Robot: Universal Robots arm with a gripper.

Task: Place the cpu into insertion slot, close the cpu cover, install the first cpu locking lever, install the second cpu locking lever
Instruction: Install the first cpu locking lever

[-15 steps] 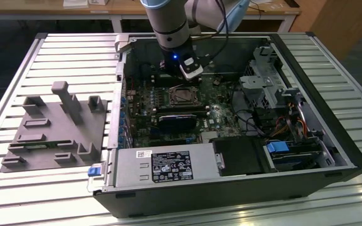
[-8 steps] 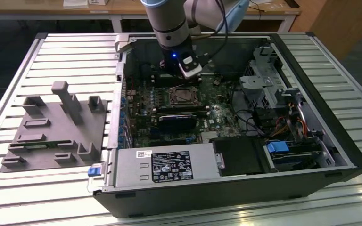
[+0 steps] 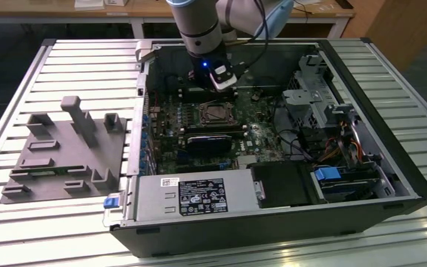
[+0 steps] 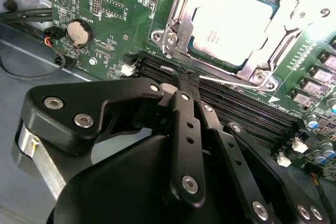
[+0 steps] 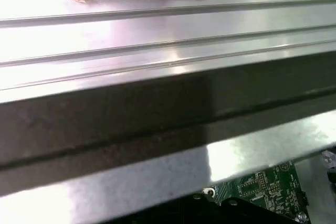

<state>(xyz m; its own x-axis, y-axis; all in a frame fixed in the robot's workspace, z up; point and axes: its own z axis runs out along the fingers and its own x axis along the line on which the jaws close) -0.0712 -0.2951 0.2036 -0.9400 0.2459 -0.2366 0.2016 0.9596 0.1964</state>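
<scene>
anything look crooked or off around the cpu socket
Nothing stands out: the cpu lies flat and square in the window of the cpu cover, which sits level. The gripper is at its edge, by the memory slots.

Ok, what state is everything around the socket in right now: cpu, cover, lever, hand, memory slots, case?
cpu: seated flat, top showing through the cover's window.
cpu cover: down over the cpu.
locking lever: partly raised, angled up off the socket's edge beside the memory slots; not latched.
hand: shut, fingertips at the lever's end.
memory slots: empty.
computer case: on its side, open.
</scene>
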